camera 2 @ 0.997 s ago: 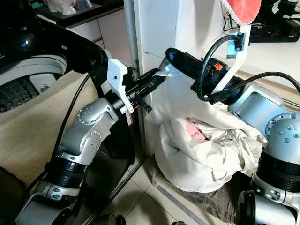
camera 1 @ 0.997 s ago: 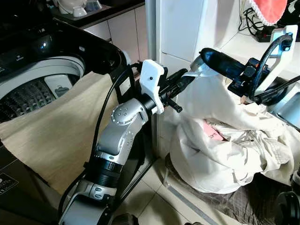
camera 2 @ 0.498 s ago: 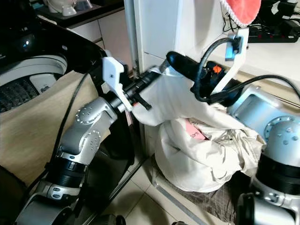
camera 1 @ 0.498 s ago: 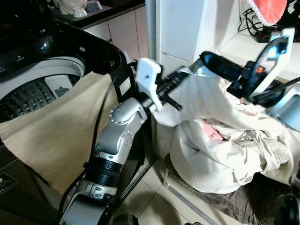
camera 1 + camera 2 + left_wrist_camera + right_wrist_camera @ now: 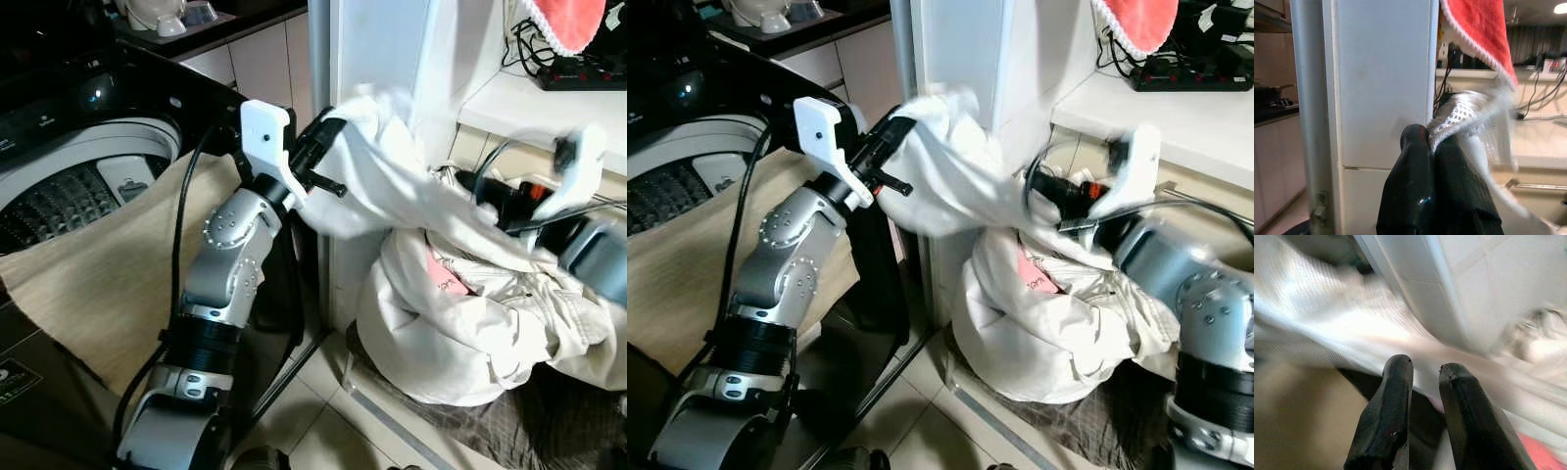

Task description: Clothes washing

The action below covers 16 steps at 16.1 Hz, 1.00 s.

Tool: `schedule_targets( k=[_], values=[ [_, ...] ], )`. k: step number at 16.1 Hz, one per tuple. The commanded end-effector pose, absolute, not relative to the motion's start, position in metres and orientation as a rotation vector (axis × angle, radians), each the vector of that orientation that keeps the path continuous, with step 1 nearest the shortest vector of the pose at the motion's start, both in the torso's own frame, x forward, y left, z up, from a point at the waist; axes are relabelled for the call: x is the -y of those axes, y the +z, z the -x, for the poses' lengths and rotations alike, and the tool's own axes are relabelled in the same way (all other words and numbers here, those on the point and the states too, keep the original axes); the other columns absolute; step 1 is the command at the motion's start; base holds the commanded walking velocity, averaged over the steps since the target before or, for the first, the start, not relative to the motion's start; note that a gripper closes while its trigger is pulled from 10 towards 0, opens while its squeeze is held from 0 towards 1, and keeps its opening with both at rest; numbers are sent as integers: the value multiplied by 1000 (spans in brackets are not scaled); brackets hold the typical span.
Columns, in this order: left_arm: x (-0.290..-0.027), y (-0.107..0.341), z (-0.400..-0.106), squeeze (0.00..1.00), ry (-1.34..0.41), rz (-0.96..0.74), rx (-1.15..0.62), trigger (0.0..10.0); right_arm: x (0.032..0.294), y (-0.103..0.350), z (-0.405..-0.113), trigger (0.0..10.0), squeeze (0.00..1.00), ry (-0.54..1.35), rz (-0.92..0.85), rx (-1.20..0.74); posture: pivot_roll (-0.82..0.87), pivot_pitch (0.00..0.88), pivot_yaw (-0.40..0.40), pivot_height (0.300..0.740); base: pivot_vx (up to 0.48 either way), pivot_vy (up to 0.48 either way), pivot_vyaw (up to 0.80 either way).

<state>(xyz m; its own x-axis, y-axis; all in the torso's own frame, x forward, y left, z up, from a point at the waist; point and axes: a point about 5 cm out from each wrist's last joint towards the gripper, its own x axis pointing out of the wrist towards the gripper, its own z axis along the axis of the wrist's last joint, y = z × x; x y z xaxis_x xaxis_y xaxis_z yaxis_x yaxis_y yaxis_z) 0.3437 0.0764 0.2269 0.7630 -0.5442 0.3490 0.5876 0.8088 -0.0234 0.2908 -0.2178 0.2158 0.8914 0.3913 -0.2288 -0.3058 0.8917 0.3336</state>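
Note:
My left gripper (image 5: 328,122) is shut on a corner of a white garment (image 5: 392,186) and holds it up beside the top-loading washing machine (image 5: 78,186). In the left wrist view the fingertips (image 5: 1415,137) pinch the white fabric (image 5: 1464,112). The garment trails down to a pile of pale clothes (image 5: 460,333) in a white cloth bag on a low, dark-covered seat. My right gripper (image 5: 480,186), blurred, is low over that pile; in its wrist view the fingers (image 5: 1396,382) stand slightly apart with nothing between them, the white cloth (image 5: 1352,328) just beyond.
A beige cloth (image 5: 108,274) drapes over the washer's front rim. A white cabinet (image 5: 372,49) stands behind the garment. A shelf with a power strip (image 5: 588,73) and a red cloth (image 5: 563,20) is at the right. Tiled floor (image 5: 323,421) lies below.
My left gripper has swung up and left toward the washer, pulling the white garment with it. The right gripper has let go of the garment and dropped toward the pile.

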Motion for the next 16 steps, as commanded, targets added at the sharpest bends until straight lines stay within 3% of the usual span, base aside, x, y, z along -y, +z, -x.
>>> schedule_targets(
  k=[1,4,6,7,8,9,11,13,15,16],
  values=[
    [-83,235,-349,0,-581,97,357,0,210,216,-288,10000,0,395,-218,-300,-85,0,83,740,0,0,0],
    [-95,226,-367,0,-490,-48,251,0,198,216,-286,10000,0,446,-127,-300,-85,0,77,740,0,0,0],
    [-115,258,-383,0,-385,-133,328,0,193,218,-287,10000,0,469,-111,-289,-85,0,77,740,0,0,0],
    [-139,301,-393,0,-246,-199,440,0,191,221,-289,10000,0,482,-102,-275,-79,0,60,740,0,0,0],
    [-178,367,-391,0,15,-322,624,0,190,227,-292,10000,0,481,-96,-248,-79,0,60,740,0,0,0],
    [-211,430,-370,0,284,-476,826,0,191,232,-295,10000,0,473,-92,-219,-72,0,55,740,0,0,0],
    [-240,499,-327,0,610,-685,1079,0,190,238,-297,10000,0,472,-96,-182,-56,0,55,740,0,0,0],
    [-233,507,-329,0,574,-771,1075,0,188,237,-298,10000,0,479,-98,-167,-45,0,57,740,0,0,0],
    [-221,473,-367,0,384,-787,837,0,184,233,-299,10000,0,491,-87,-170,-47,0,62,740,0,0,0],
    [-216,436,-391,0,244,-767,618,0,181,231,-298,10000,0,503,-86,-178,-47,0,60,740,0,0,0]
  ],
)
